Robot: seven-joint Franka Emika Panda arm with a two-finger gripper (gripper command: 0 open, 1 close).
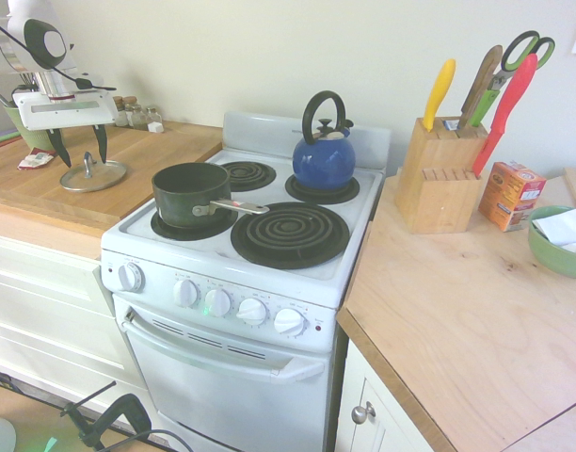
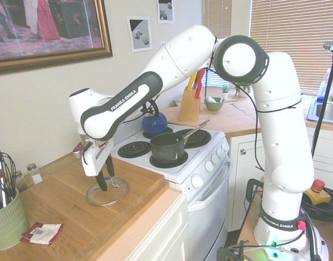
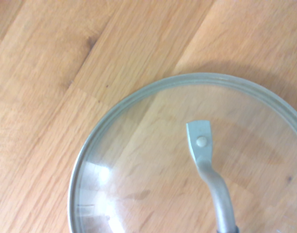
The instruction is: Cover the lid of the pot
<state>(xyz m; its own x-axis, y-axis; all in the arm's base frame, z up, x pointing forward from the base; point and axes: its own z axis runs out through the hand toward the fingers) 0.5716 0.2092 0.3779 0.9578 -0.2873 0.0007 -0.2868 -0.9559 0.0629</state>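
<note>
The lid (image 1: 93,176) lies flat on the wooden counter left of the stove; it is round with a metal rim and a small handle in the middle. The wrist view shows the lid (image 3: 187,160) from close by as clear glass with a grey metal handle (image 3: 206,160). My gripper (image 1: 81,149) points straight down over it, open, one finger on each side of the handle and the tips just above the glass. From the other side the gripper (image 2: 105,175) stands over the lid (image 2: 106,194). The pot (image 1: 189,193), dark with a long silver handle, sits uncovered on the front left burner, also seen as the pot (image 2: 167,147).
A blue kettle (image 1: 324,155) stands on the back right burner. On the right counter are a knife block (image 1: 439,174), an orange box (image 1: 511,195) and a green bowl (image 1: 558,240). A green utensil cup (image 2: 6,217) and a red packet (image 2: 41,232) sit near the lid.
</note>
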